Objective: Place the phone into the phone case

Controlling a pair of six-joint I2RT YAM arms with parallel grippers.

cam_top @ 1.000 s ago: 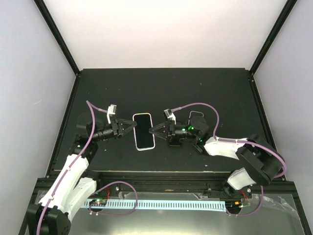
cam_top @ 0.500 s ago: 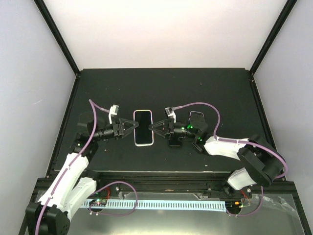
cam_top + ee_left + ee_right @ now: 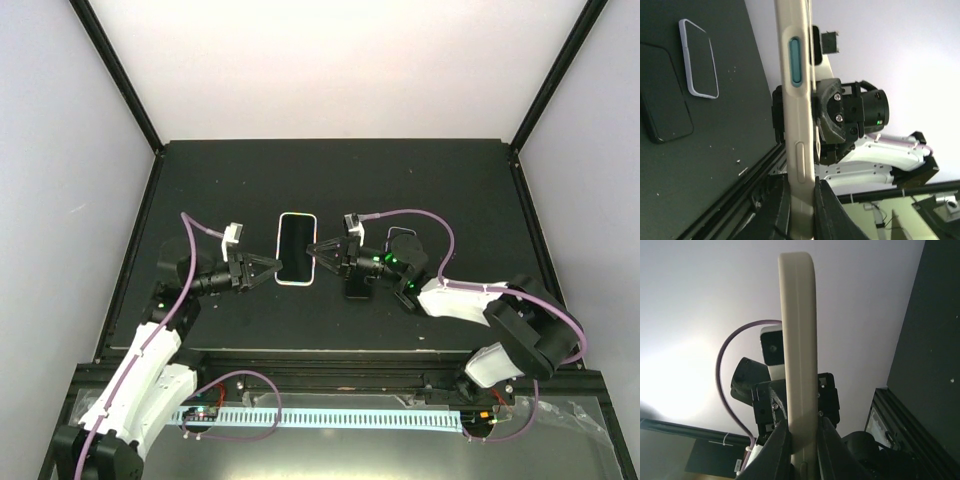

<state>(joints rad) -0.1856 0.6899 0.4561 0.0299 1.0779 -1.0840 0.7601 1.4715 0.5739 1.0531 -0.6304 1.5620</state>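
Squeeze evenly along both long edges so the phone (image 3: 296,250), whose dark face shows inside the pale rim, seats flush without the phone case (image 3: 799,125) twisting. The case is held above the table (image 3: 420,180) between your arms. The left gripper (image 3: 277,264) and right gripper (image 3: 314,250) reach inward, each clamped on one edge.

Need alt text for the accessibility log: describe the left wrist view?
A cream phone case, edge-on with a teal side button, runs up the frame, pinched at the bottom by the left tool. The right arm's black wrist sits just behind it; on the black table at left lie a white-edged slab and a dark slab.
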